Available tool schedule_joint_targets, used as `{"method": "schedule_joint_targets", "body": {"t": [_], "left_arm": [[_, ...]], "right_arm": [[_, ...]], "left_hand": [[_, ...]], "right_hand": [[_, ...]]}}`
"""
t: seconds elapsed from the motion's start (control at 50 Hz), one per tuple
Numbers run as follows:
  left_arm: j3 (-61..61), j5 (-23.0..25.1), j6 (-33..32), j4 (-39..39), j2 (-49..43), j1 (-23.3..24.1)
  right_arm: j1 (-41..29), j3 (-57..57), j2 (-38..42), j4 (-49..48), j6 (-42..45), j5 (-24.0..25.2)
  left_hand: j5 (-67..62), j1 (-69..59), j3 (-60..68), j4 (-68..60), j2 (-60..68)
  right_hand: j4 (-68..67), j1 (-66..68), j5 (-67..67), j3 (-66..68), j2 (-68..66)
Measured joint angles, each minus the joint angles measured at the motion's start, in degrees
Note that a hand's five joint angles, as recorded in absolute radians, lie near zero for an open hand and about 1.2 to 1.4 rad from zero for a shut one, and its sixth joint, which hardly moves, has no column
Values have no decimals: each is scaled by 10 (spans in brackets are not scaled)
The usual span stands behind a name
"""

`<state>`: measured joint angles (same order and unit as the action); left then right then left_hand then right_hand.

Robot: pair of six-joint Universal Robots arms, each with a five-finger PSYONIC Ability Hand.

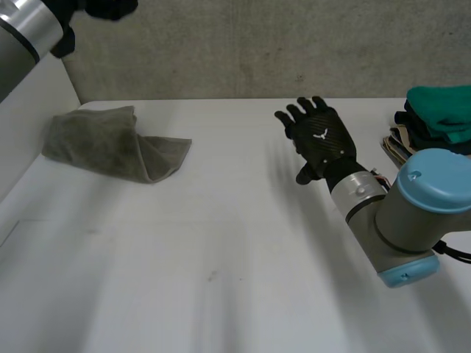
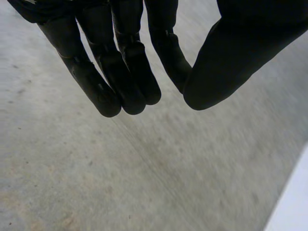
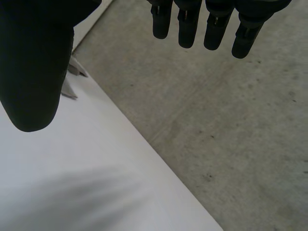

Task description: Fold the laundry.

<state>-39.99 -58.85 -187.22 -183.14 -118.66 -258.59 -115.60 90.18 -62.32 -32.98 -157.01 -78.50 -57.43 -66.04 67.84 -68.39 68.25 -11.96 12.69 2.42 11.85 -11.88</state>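
Grey-green towel [image 1: 110, 143] lying loose on our white table [image 1: 221, 257], both hands off it.
We've got it at the opposite end of the table from the stack of folded clothes [image 1: 434, 118], well apart, rumpled and half doubled over. Its long axis runs roughly along the table's far edge, tapered corner pointing toward that stack. Our right hand [image 1: 320, 136] hovers between towel and stack, nearer the stack, fingers [image 3: 187, 29] straight and spread. Our left hand [image 1: 110, 7] is raised high at the end away from the stack, fingers [image 2: 120, 72] relaxed, close together, holding nothing.
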Motion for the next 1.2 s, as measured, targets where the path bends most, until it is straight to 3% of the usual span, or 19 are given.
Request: {"method": "schedule_joint_targets", "body": {"t": [0.08,0.1,0.14,0.16,0.18,0.22,0.26,0.44,0.54,0.74,0.9,1.02,1.04,1.06,1.08,1.12,1.2], "left_arm": [[-24,-33,37,-29,-5,8],[-26,-38,34,-28,-14,8],[-27,-49,12,-19,-40,8],[-26,-53,-3,-11,-55,7],[-25,-58,-23,-1,-72,6],[-17,-67,-82,27,-113,0],[-11,-70,-121,44,-136,-3],[85,-78,-478,141,-301,-47],[163,-68,-582,160,-377,-69],[349,-25,-607,207,-513,-99],[432,10,-608,227,-561,-103],[447,59,-611,237,-567,-104],[446,70,-611,238,-566,-104],[446,71,-611,238,-566,-104],[444,78,-612,238,-565,-104],[438,86,-616,237,-562,-104],[417,90,-631,229,-548,-102]], "right_arm": [[6,-6,-3,5,-16,-7],[7,-8,-4,8,-20,-8],[8,-10,-5,12,-25,-9],[8,-11,-5,14,-26,-9],[8,-12,-5,15,-27,-9],[9,-15,-4,21,-28,-9],[9,-17,-3,23,-27,-9],[7,-25,8,40,-17,-9],[6,-26,12,43,-10,-9],[5,-24,19,42,5,-9],[3,-23,21,42,21,-12],[3,-24,21,41,27,-14],[3,-24,21,41,28,-14],[3,-24,21,41,28,-14],[3,-24,20,41,28,-14],[5,-24,20,41,28,-14],[6,-24,19,41,28,-14]], "left_hand": [[38,37,-39,42,-40],[138,147,-149,146,-154],[232,254,-246,242,-252],[376,412,-376,386,-395],[449,482,-457,460,-464],[542,550,-548,558,-554],[547,550,-555,565,-559],[547,550,-559,569,-563],[547,550,-559,569,-563],[547,550,-559,569,-563],[544,544,-555,563,-559],[422,395,-430,432,-426],[306,261,-313,314,-317],[306,261,-313,314,-317],[150,89,-155,156,-147],[36,-4,-41,42,-37],[4,-10,-1,1,0]], "right_hand": [[0,0,0,0,0],[0,0,0,0,0],[0,0,0,0,0],[0,0,0,0,0],[0,0,0,0,0],[0,0,0,0,0],[0,0,0,0,0],[0,0,0,0,0],[0,0,0,0,0],[0,0,0,0,0],[0,0,0,0,0],[0,0,0,0,0],[0,0,0,0,0],[0,0,0,0,0],[0,0,0,0,0],[0,0,0,0,0],[0,0,0,0,0]]}}
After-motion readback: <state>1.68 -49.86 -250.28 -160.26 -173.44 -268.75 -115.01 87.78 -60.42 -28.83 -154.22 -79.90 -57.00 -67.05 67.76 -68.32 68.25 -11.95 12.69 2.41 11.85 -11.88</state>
